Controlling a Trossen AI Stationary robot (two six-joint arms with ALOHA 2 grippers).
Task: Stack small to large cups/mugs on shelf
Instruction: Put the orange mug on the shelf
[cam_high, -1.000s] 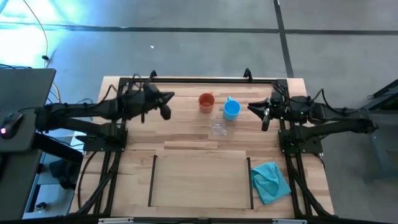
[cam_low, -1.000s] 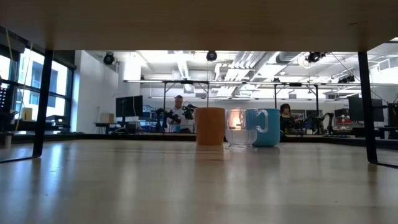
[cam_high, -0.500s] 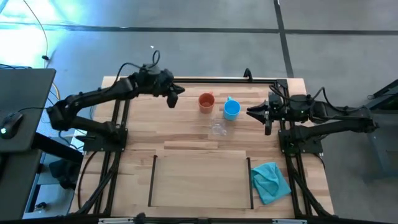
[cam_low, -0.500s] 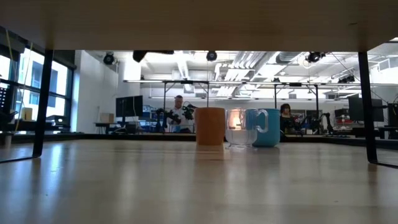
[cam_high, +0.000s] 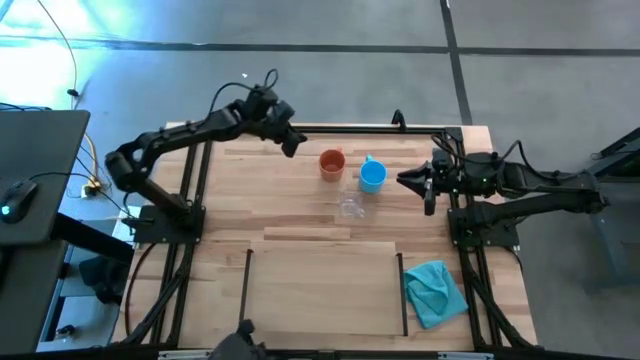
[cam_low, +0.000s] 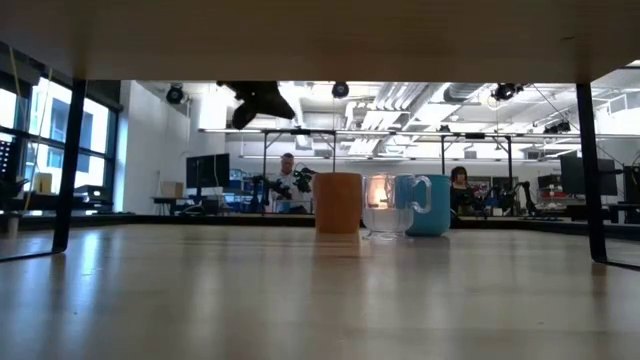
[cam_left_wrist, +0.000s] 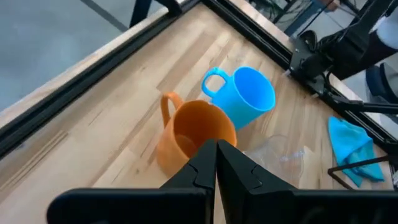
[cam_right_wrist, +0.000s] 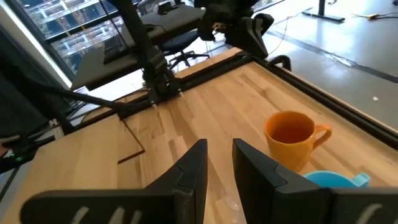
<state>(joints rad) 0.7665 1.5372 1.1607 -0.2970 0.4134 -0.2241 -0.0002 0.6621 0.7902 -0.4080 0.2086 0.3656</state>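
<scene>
Three cups stand upright on their bases at the table's far middle: the orange mug (cam_high: 332, 163) (cam_left_wrist: 193, 134), the blue mug (cam_high: 372, 176) (cam_left_wrist: 245, 96) with its handle toward the far edge, and the clear glass cup (cam_high: 350, 207) (cam_low: 380, 205) just nearer. My left gripper (cam_high: 291, 146) (cam_left_wrist: 216, 147) hangs shut above the table, left of the orange mug, touching nothing. My right gripper (cam_high: 404, 178) (cam_right_wrist: 219, 149) hovers open right of the blue mug, with nothing between its fingers. The pale shelf (cam_high: 322, 290) lies at the near middle.
A teal cloth (cam_high: 435, 292) lies near the shelf's right strip. Black frame rails (cam_high: 330, 128) run along the table's far edge and down both sides. Bare wood lies between the cups and the shelf.
My left gripper has swung from over the table's left side toward the far edge and then to the right, toward the orange mug, turning as it went and staying shut. The cups have not moved.
</scene>
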